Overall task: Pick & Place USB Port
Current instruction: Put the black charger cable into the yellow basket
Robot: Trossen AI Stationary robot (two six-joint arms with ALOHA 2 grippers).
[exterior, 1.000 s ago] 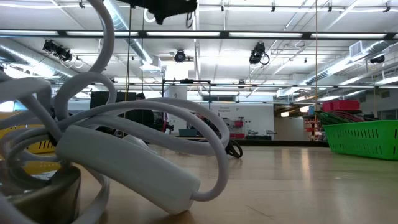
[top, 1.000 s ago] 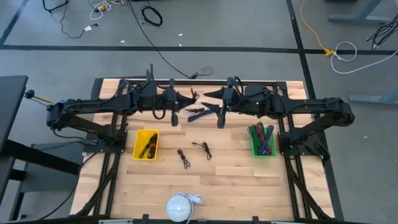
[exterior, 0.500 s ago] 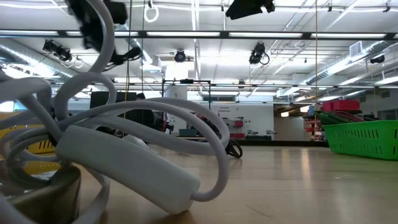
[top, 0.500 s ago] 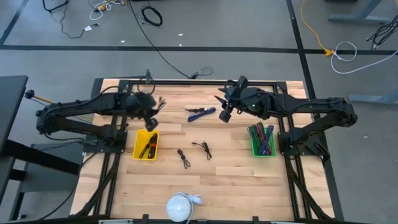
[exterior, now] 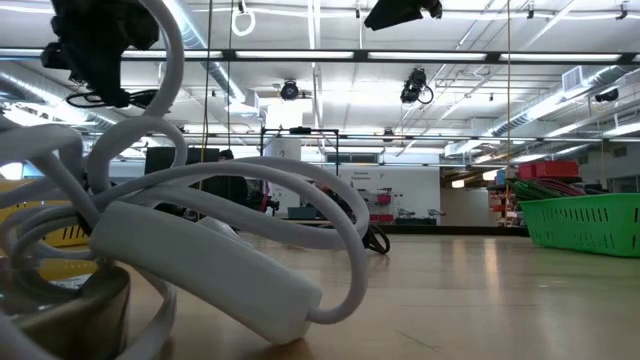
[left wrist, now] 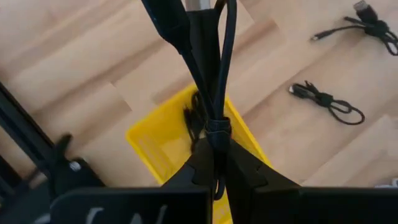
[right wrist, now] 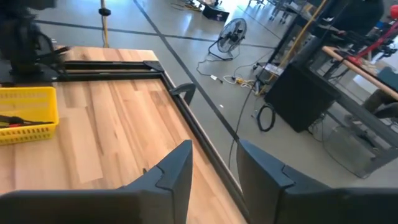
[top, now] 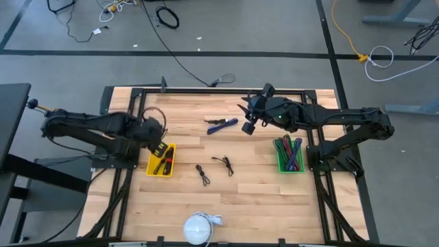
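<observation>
Readable text: none can be made out in any view.
Far wall (exterior: 400,195): red and white signs are seen in the low view, but their lettering is too small to be read.
Left wrist housing (left wrist: 112,208): pale marks are seen on it, cut off at the edge and not legible.

White dome lamp (top: 198,228) w/ coiled cord, table's (top: 260,199) near edge.
</observation>
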